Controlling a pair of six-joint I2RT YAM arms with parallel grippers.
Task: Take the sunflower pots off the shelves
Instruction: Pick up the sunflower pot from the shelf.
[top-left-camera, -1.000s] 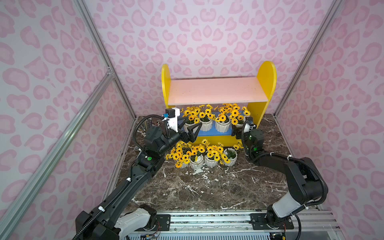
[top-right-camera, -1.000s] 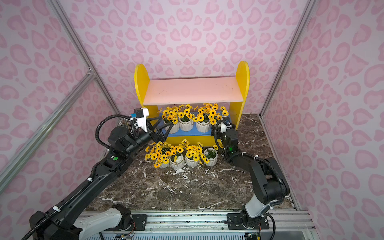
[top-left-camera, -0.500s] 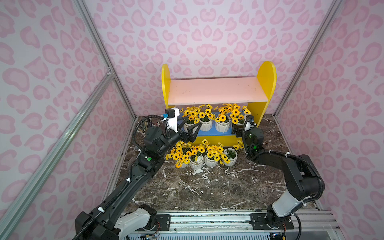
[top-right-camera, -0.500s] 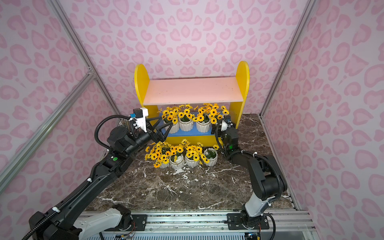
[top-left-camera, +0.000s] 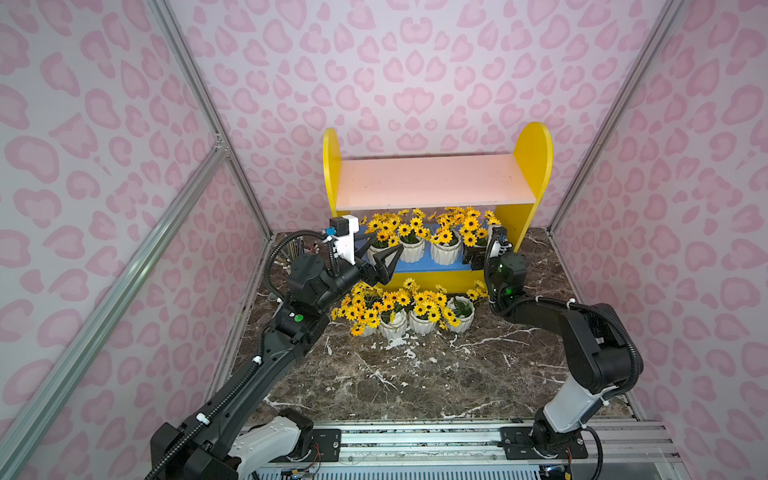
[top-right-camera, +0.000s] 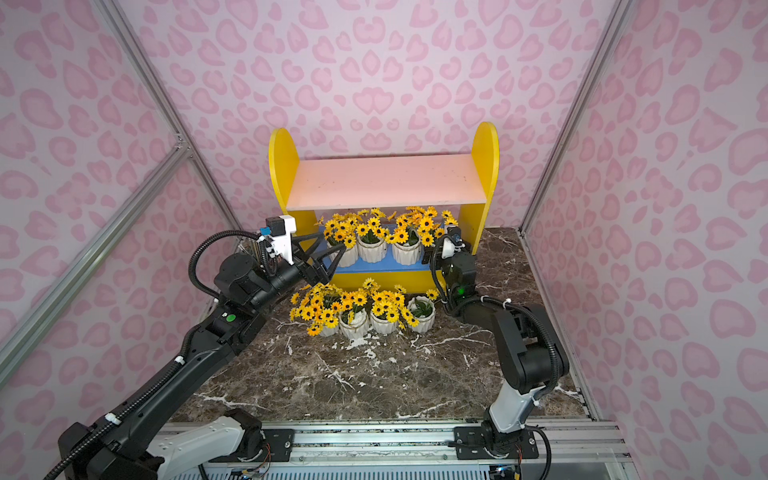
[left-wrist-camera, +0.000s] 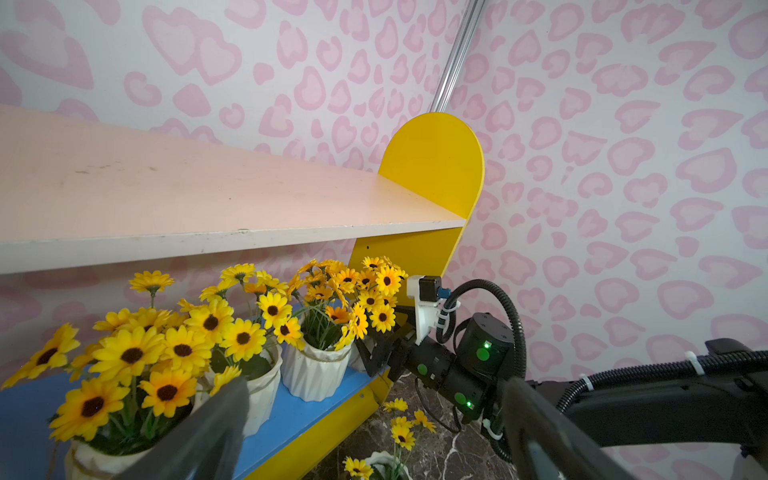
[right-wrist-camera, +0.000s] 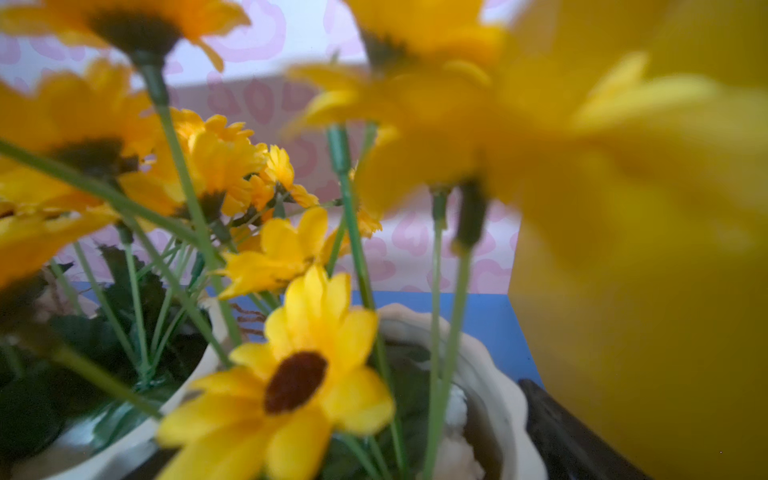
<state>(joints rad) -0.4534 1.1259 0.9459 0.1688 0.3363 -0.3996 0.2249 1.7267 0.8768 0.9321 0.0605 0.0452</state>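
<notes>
I hold my left gripper (top-left-camera: 384, 251) and right gripper (left-wrist-camera: 372, 351) wide open at opposite ends of the blue board (top-left-camera: 432, 269), the right one around the rightmost of its four pots (top-left-camera: 446, 253), while four more stand on the table (top-left-camera: 415, 374) before it.

The left arm (top-left-camera: 266, 361) rises from the near-left base and stretches far and to the right; the left gripper (top-left-camera: 384, 253) points rightward, jaws spread wide, holding nothing; the right arm (top-left-camera: 582, 332) folds sharply at its elbow, forearm running left and far; the right gripper (left-wrist-camera: 374, 351) also stands wide apart.
</notes>
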